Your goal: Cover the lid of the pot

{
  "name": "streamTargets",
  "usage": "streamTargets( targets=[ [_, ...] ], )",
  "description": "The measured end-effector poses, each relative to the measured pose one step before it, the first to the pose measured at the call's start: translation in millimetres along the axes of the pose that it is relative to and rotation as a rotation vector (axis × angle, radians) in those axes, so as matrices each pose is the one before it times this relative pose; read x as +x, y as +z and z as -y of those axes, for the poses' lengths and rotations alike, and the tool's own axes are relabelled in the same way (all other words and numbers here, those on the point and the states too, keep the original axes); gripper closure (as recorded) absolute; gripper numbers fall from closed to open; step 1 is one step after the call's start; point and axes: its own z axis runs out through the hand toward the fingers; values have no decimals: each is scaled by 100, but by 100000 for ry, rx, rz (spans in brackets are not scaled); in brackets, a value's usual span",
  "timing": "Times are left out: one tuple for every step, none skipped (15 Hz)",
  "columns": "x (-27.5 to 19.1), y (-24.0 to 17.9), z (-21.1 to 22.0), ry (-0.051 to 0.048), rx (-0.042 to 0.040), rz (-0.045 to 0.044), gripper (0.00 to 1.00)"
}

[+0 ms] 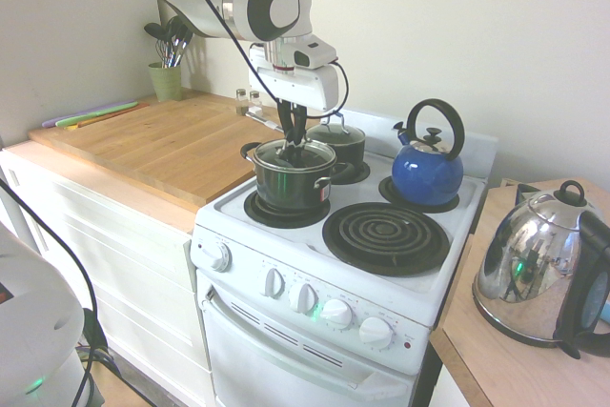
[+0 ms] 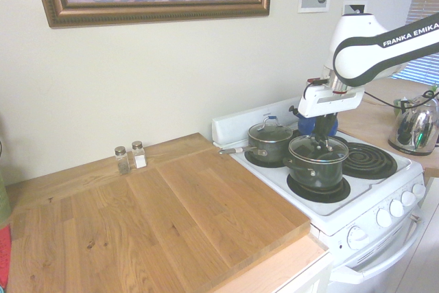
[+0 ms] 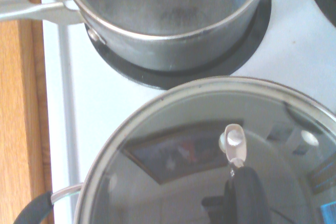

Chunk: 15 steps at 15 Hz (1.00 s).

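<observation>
The glass lid (image 2: 302, 149) lies level over the two-handled dark pot (image 2: 317, 175) on the front burner (image 2: 294, 188), apparently placed so to cover it. The pincer (image 2: 321, 143) is narrow, closed on the lid's arched handle (image 3: 248, 195), probably for keeping the lid centred while it is seated.

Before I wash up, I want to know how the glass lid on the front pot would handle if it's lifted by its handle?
The lid will probably stay stiff, being glass with a metal rim. It might tilt a little, since its one small arched handle sits in the middle. The glass could chip or crack if dropped.
</observation>
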Motion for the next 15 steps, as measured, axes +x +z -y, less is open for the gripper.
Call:
streamTargets(
  targets=[
    [-160, -41, -22, -188, 34, -29, 0],
    [-191, -40, -15, -179, 7, -12, 0],
    [-189, -86, -51, -35, -5, -14, 0],
    [-198, -136, -182, -7, 35, -58, 0],
    [-247, -404, -340, 2, 395, -355, 0],
    [-356, -738, -486, 1, 713, -624, 0],
    [-599, -984, -778, -101, 617, -612, 0],
    [-849, -1176, -990, -263, 644, -706, 0],
    [-1010, -1198, -1127, -428, 178, -437, 0],
    [-1130, -1151, -1209, -575, 43, -430, 0],
    [-1159, -889, -1272, -986, 253, -609, 0],
    [-1222, -478, -1450, -1074, -71, 0, 0],
    [-1233, -235, -1422, -773, -382, 663, 0],
    [-1291, -120, -1392, -822, -416, 793, 0],
    [-1350, 234, -1321, -1168, -184, 766, 0]
  ],
)
